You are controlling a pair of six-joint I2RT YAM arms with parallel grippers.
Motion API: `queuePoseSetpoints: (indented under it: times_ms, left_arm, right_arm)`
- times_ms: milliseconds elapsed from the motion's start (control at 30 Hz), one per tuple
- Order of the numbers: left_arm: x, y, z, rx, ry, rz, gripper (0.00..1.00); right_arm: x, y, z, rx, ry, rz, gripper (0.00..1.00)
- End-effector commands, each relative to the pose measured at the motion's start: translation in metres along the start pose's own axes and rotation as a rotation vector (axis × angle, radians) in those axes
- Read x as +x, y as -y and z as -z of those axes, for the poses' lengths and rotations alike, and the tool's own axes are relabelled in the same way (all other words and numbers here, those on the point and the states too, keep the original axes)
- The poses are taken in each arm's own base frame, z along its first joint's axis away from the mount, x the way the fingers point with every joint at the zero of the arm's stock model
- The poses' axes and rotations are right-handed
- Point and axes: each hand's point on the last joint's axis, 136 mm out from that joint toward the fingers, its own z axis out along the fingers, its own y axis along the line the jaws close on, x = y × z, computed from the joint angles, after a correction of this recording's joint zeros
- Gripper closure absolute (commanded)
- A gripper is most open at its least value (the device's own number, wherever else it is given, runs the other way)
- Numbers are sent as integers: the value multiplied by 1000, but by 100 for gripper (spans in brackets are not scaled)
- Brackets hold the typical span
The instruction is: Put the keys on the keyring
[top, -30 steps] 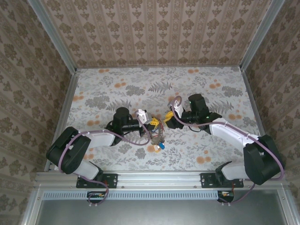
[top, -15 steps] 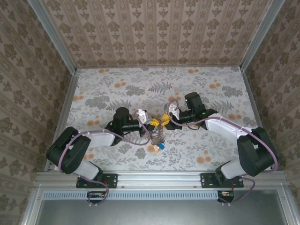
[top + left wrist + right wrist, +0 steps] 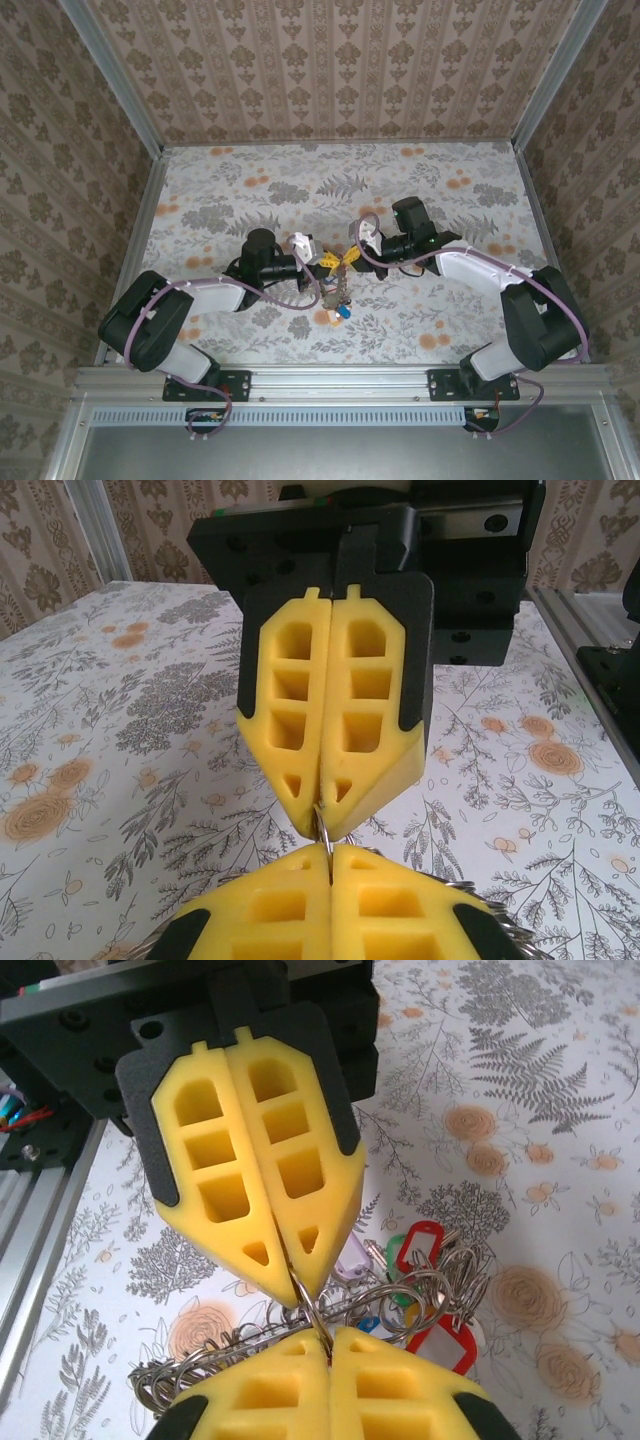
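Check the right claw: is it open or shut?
Shut. The right claw shows no gap between its yellow halves, and it pinches a thin wire ring at the tips.

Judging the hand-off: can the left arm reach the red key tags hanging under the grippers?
Probably not. The left gripper is shut on a thin metal ring, tip to tip with the right gripper, also shut on it. The red key tags hang below; it would have to let go first.

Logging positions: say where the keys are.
Top view: the keys are mid-table, just nearer the bases than the point where the left gripper and right gripper meet.
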Motion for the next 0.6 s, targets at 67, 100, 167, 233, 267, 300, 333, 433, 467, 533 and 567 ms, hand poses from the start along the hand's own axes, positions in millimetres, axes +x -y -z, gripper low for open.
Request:
queuePoseSetpoints:
  times_ms: [67, 100, 167, 233, 267, 300, 333, 433, 467, 533, 567]
  left_arm:
    - [-23, 0, 2, 10, 39, -40, 100]
    - [-21, 0, 2, 12, 21, -36, 100]
    - [-17, 0, 2, 18, -16, -33, 92]
    - [-15, -2, 2, 12, -43, -35, 86]
    - [-14, -1, 2, 16, -56, -38, 86]
    - [-16, -2, 2, 14, -64, -44, 85]
    - [-17, -2, 2, 17, -70, -48, 83]
    - [-22, -2, 2, 24, -87, -59, 81]
    - [-23, -1, 2, 28, -96, -64, 80]
    - [-26, 0, 2, 39, -104, -77, 79]
    - [-29, 1, 2, 47, -103, -83, 80]
  right_arm:
    - [-16, -5, 9, 9, 15, 61, 100]
    - [-17, -6, 10, 20, 5, 72, 100]
    - [-17, -9, 11, 29, -19, 73, 100]
    - [-27, -12, 18, 55, -25, 94, 100]
    - [-28, -14, 19, 61, -41, 101, 100]
    - [-28, -15, 20, 68, -55, 109, 100]
    - [-29, -16, 20, 73, -72, 107, 100]
    - [-34, -21, 22, 81, -86, 115, 100]
    - [-36, -23, 23, 83, -82, 123, 100]
    - [-41, -24, 24, 87, -79, 125, 100]
    - [-43, -25, 25, 90, -83, 125, 100]
